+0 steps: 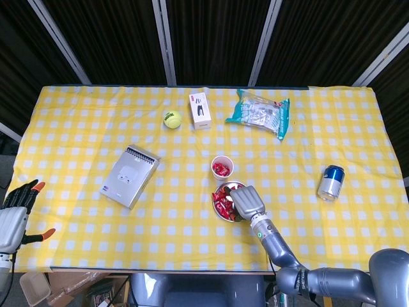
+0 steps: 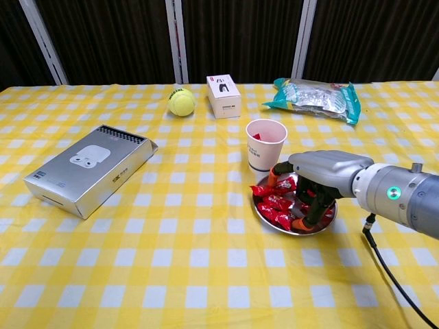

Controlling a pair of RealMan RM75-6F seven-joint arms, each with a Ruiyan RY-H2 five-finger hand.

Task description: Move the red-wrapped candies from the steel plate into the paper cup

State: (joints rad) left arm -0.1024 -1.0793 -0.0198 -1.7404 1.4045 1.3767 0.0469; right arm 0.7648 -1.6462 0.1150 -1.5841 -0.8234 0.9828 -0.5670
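Right hand (image 2: pixel 317 179) over steel plate (image 2: pixel 328 221), fingers curled among red-wrapped candies (image 2: pixel 273 204); grasp unclear

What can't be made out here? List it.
- Whether the right hand grips a candy: both views, its own palm and fingers cover the steel plate.
- Candy count in the paper cup: chest view, the wall hides them.
- Left hand: head view only, arm cut off by the edge.

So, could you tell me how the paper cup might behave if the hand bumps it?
The paper cup looks light: thin-walled, only a few candies inside, so a nudge from the right hand would probably slide or tip it. It stands upright, taller than wide, close beside the steel plate.
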